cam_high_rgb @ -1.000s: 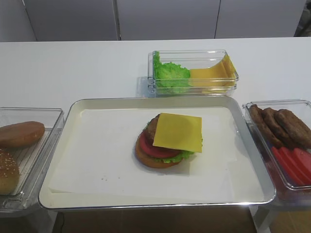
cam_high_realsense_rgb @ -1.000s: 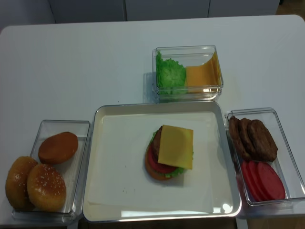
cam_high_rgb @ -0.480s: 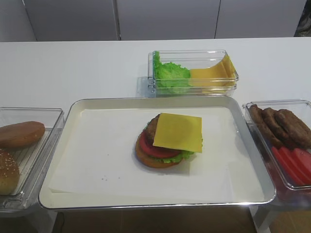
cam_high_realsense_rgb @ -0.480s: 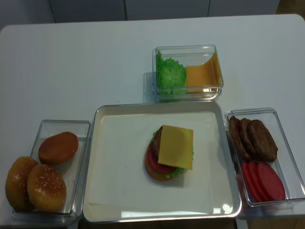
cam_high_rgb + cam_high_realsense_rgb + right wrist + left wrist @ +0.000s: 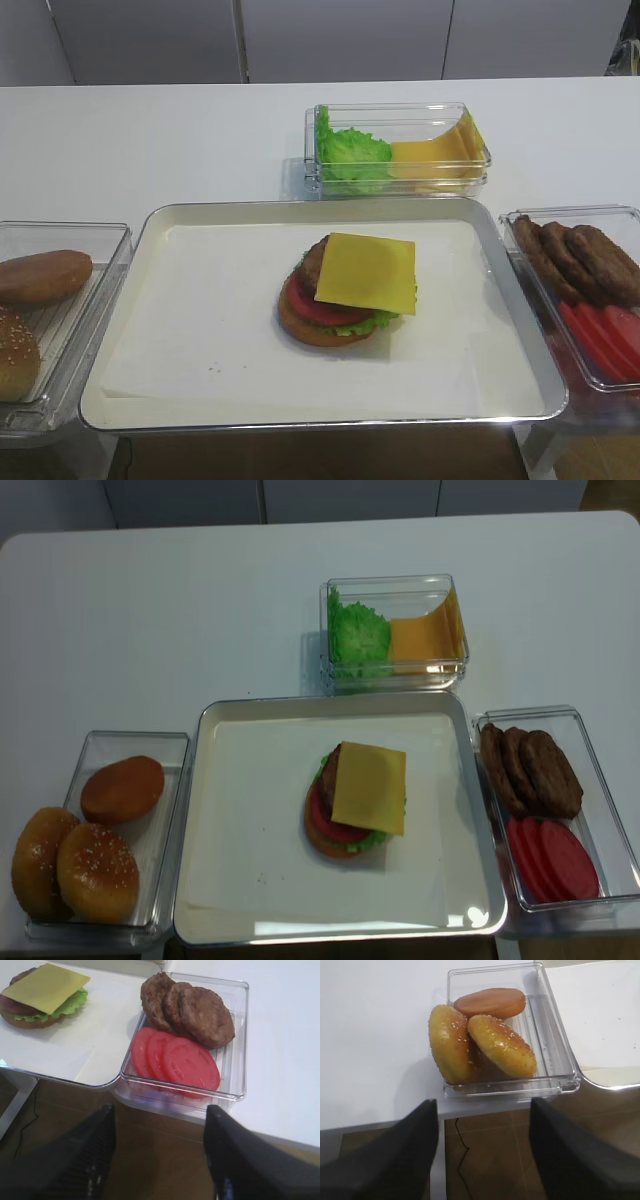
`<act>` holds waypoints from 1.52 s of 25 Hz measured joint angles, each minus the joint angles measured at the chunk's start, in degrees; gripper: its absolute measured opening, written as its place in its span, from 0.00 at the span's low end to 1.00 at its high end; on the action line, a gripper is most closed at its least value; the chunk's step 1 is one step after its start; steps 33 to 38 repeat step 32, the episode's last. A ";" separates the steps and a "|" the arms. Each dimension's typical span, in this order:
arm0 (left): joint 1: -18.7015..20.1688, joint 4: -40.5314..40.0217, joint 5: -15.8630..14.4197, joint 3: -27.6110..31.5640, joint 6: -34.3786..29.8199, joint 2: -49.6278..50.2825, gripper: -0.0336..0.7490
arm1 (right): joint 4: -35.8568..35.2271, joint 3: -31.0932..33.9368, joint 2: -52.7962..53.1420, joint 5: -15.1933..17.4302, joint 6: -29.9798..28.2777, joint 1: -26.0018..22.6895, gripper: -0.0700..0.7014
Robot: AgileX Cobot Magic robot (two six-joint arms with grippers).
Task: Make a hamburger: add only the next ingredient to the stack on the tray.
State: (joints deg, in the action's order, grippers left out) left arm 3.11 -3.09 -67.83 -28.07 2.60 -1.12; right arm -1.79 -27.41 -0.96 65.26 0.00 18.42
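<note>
The hamburger stack sits in the middle of the paper-lined metal tray. A bun base, tomato, lettuce and patty show under a square yellow cheese slice that lies flat on top, shifted slightly right. The overhead view shows the same cheese slice on the stack. My right gripper hangs open and empty just past the table's front edge, near the patty bin, with the stack up to its left. My left gripper is open and empty in front of the bun bin. Neither gripper shows in the exterior views.
A clear bin behind the tray holds lettuce and cheese slices. A bin on the right holds brown patties and tomato slices. A bin on the left holds bun halves. Brown floor lies under both grippers.
</note>
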 joint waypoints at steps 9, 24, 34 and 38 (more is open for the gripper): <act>0.00 0.00 0.00 0.00 0.00 0.00 0.59 | 0.00 0.00 1.87 0.00 0.33 0.00 0.65; 0.00 0.00 0.00 0.00 0.00 0.00 0.59 | 0.00 0.00 1.87 0.00 0.00 -7.92 0.52; 0.00 0.00 0.00 0.00 0.00 0.00 0.59 | 0.00 0.00 1.87 0.00 0.00 -7.92 0.44; 0.00 0.00 0.00 0.00 0.00 0.00 0.59 | 0.00 0.00 1.87 0.00 0.00 -7.92 0.44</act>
